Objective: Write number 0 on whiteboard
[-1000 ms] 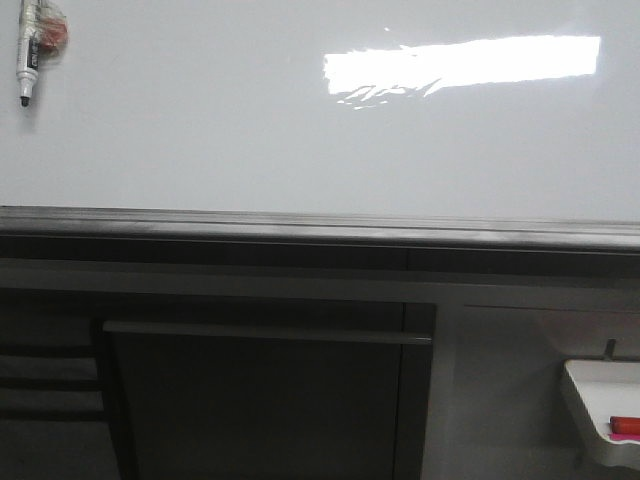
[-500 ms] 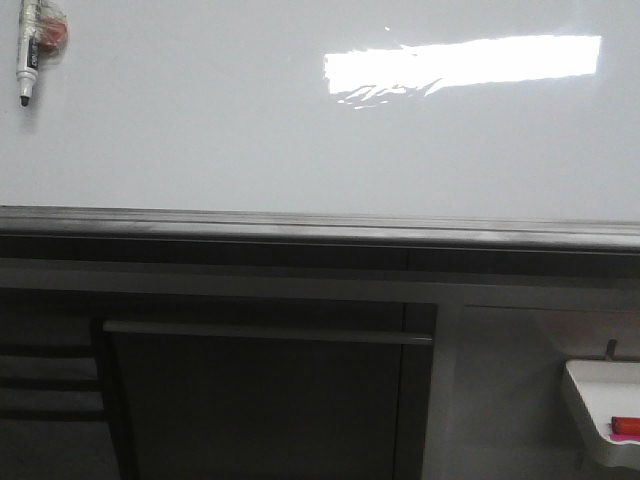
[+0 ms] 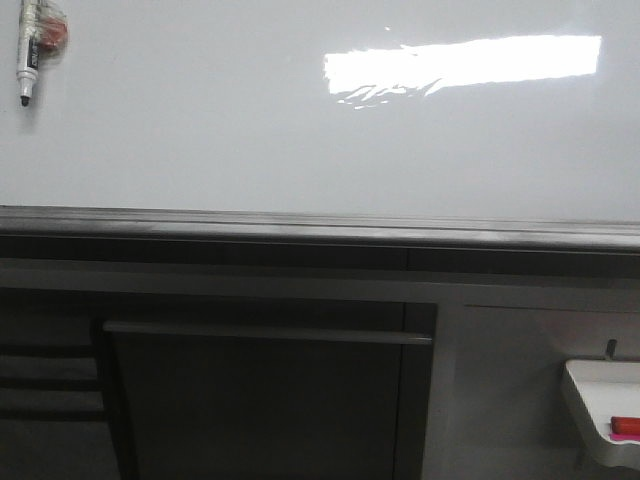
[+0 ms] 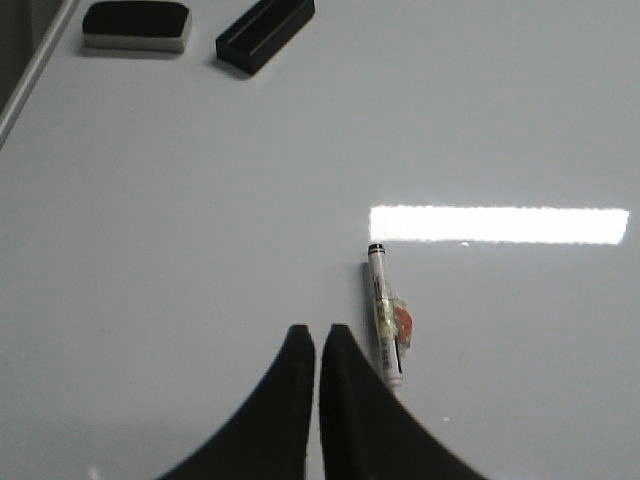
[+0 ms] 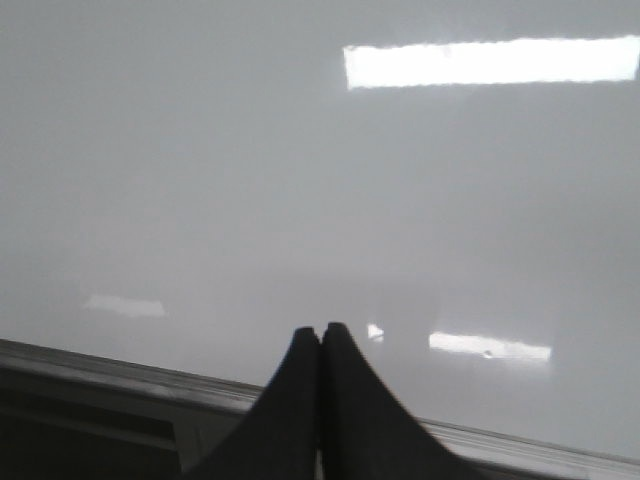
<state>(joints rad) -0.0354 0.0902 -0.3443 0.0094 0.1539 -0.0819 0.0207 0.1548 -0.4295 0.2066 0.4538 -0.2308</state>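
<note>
The whiteboard (image 3: 200,130) fills the upper front view, glossy white with a bright rectangular glare and a grey edge strip (image 3: 300,225). No number 0 shows on it in any view. A white marker (image 3: 29,55) with a black tip lies on the board at the far left. In the left wrist view my left gripper (image 4: 318,330) is shut and empty above the board (image 4: 200,200), with the marker (image 4: 385,320) lying just beside one finger. My right gripper (image 5: 320,328) is shut and empty over the board's edge (image 5: 120,375). Neither gripper shows in the front view.
A black eraser (image 4: 136,25) and a black rectangular box (image 4: 265,33) lie on the board beyond the left gripper. Below the board stands a dark cabinet with a bar handle (image 3: 265,332). A small white tray (image 3: 590,385) at the lower right holds a red and pink thing (image 3: 625,425).
</note>
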